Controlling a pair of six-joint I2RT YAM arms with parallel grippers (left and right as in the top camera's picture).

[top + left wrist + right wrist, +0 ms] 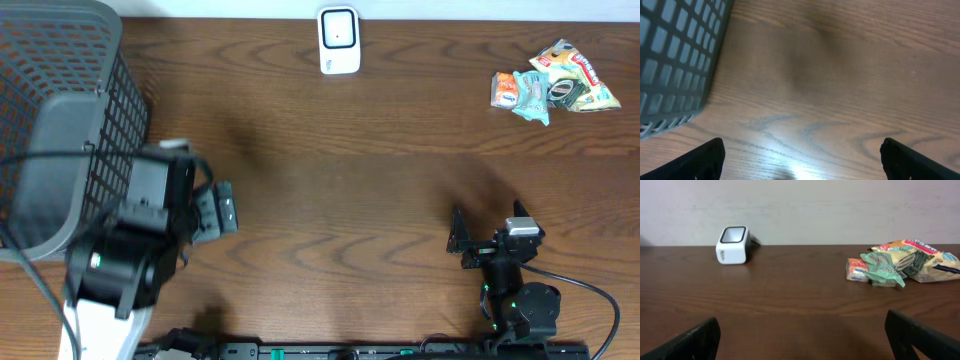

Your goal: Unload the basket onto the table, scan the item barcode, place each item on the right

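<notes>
basket: cut by left edge; packets: too small to read

Black arms; white lower link; black cables

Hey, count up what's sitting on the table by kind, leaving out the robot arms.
Mesh basket: 1
Barcode scanner: 1
Snack packets: 3 that I can tell apart; they overlap, so there may be more
Total: 5
</notes>
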